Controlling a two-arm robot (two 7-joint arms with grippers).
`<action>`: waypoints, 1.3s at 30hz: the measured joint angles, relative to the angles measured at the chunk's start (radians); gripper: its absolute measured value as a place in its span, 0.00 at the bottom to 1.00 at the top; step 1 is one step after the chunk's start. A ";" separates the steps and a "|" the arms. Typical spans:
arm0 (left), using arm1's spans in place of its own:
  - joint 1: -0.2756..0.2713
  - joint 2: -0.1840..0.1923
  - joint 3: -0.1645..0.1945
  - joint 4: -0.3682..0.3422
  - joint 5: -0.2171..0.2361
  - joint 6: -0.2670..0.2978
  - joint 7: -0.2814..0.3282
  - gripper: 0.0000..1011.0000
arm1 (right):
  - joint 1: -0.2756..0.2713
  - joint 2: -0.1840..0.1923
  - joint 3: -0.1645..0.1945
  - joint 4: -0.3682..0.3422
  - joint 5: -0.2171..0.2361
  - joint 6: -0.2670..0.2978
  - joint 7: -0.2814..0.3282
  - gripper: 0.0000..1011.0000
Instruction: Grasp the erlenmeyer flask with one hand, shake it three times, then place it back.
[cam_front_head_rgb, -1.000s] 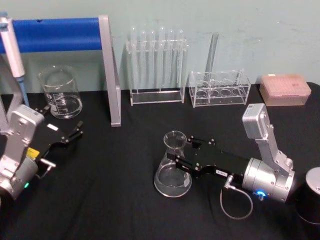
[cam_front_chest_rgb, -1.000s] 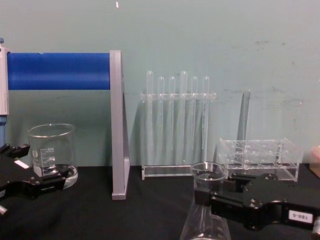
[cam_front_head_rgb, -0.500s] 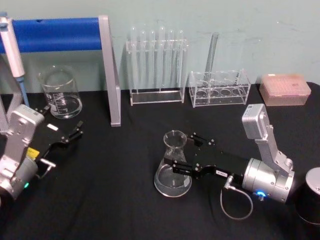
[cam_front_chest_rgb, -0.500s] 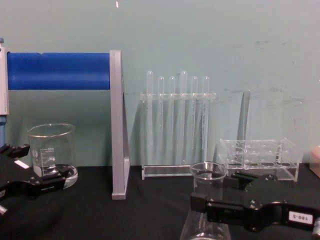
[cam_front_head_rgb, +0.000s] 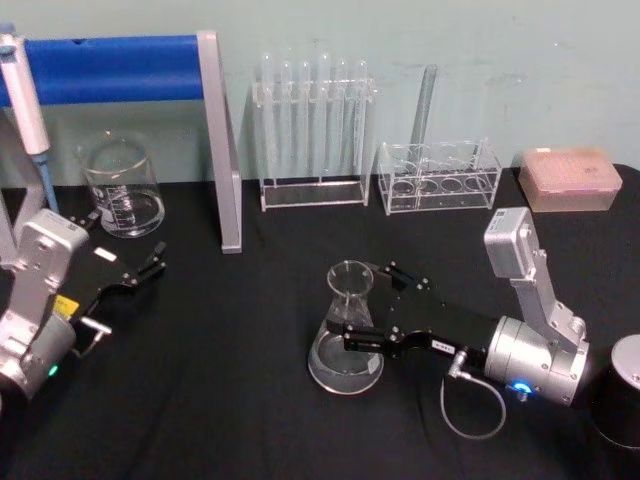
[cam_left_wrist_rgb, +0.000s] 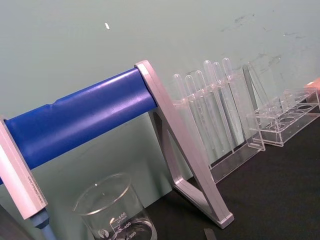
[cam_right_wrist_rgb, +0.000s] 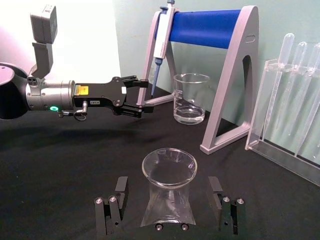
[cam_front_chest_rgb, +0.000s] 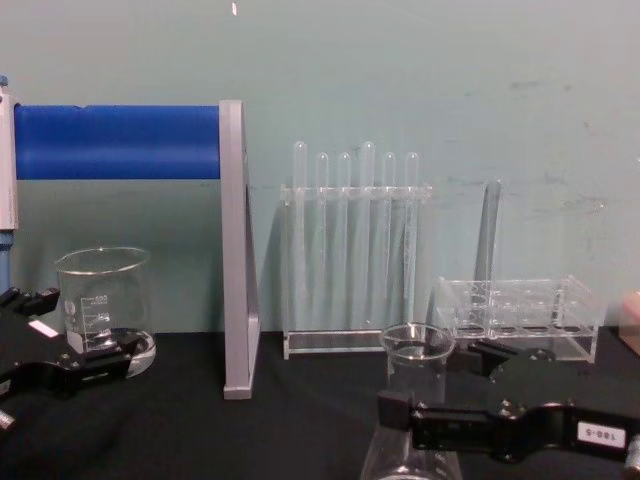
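Note:
The erlenmeyer flask (cam_front_head_rgb: 346, 335) is clear glass and stands upright on the black table (cam_front_head_rgb: 230, 400), centre front. My right gripper (cam_front_head_rgb: 368, 305) is open, with one black finger on each side of the flask's neck and a gap between glass and pads. The right wrist view shows the flask (cam_right_wrist_rgb: 168, 189) midway between the spread fingers (cam_right_wrist_rgb: 118, 199). In the chest view the flask's rim (cam_front_chest_rgb: 417, 343) rises just above the right gripper (cam_front_chest_rgb: 430, 385). My left gripper (cam_front_head_rgb: 152, 262) hovers open at the table's left, near a beaker, far from the flask.
A glass beaker (cam_front_head_rgb: 122, 188) stands back left under a blue-barred pipette stand (cam_front_head_rgb: 120, 66). A test tube rack (cam_front_head_rgb: 315, 130), a second clear rack (cam_front_head_rgb: 438, 176) and a pink tip box (cam_front_head_rgb: 570, 178) line the back. A dark cylinder (cam_front_head_rgb: 620, 392) sits front right.
My right gripper was shut on the flask's neck a second ago; its fingers have spread apart and let go. The flask stays upright on the table. The left arm has not moved.

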 joint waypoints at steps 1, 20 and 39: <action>0.000 0.000 0.000 0.000 0.000 0.000 0.000 0.99 | 0.000 0.000 0.000 0.000 0.000 0.000 0.000 0.99; 0.000 0.000 0.000 0.000 0.000 0.000 0.000 0.99 | 0.000 0.002 -0.001 0.000 0.000 0.001 0.001 0.99; 0.000 0.000 0.000 0.000 0.000 0.000 0.000 0.99 | -0.044 0.089 0.018 -0.042 0.023 0.011 0.027 0.99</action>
